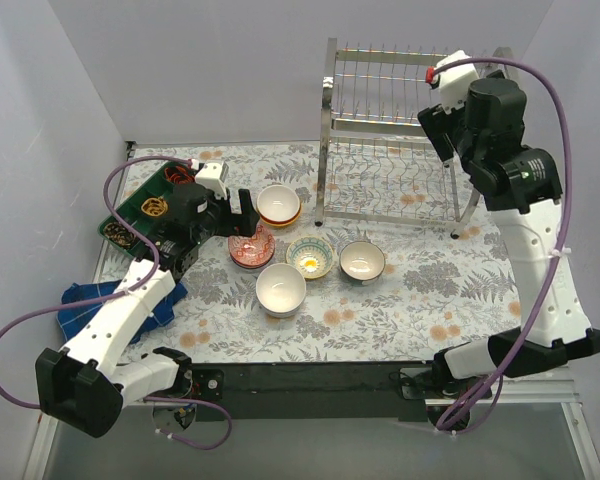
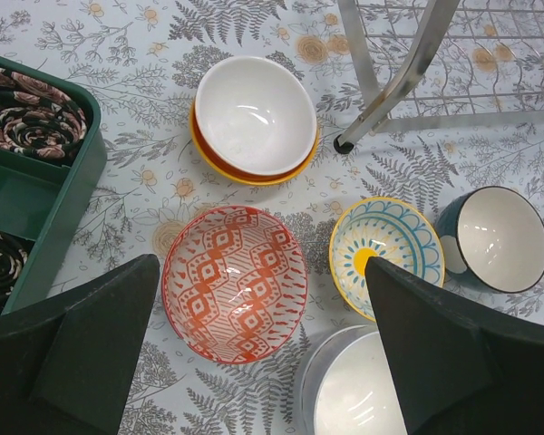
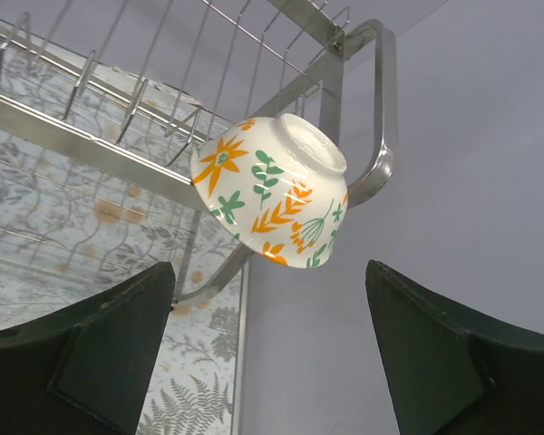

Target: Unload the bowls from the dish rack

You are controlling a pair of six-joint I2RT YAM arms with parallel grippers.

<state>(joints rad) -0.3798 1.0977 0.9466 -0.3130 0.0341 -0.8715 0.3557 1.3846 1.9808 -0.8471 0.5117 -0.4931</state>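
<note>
The chrome dish rack (image 1: pixel 380 130) stands at the back right. In the right wrist view a white floral bowl (image 3: pixel 272 190) lies upside down at the end of its upper shelf (image 3: pixel 91 145). My right gripper (image 3: pixel 267 344) is open just below the bowl, not touching it; in the top view it (image 1: pixel 438 135) is by the rack's right end. On the table sit an orange-and-yellow stack (image 1: pixel 279 204), a red-patterned bowl (image 1: pixel 251 246), a white bowl (image 1: pixel 280 289), a blue-and-yellow bowl (image 1: pixel 310 256) and a teal bowl (image 1: pixel 362 261). My left gripper (image 2: pixel 263 344) is open and empty above the red-patterned bowl (image 2: pixel 234 281).
A green compartment tray (image 1: pixel 140 205) with dark items stands at the far left. A blue cloth (image 1: pixel 90 305) lies under the left arm. The rack's leg (image 2: pixel 399 77) stands close to the orange-and-yellow stack (image 2: pixel 254 118). Grey walls enclose the table.
</note>
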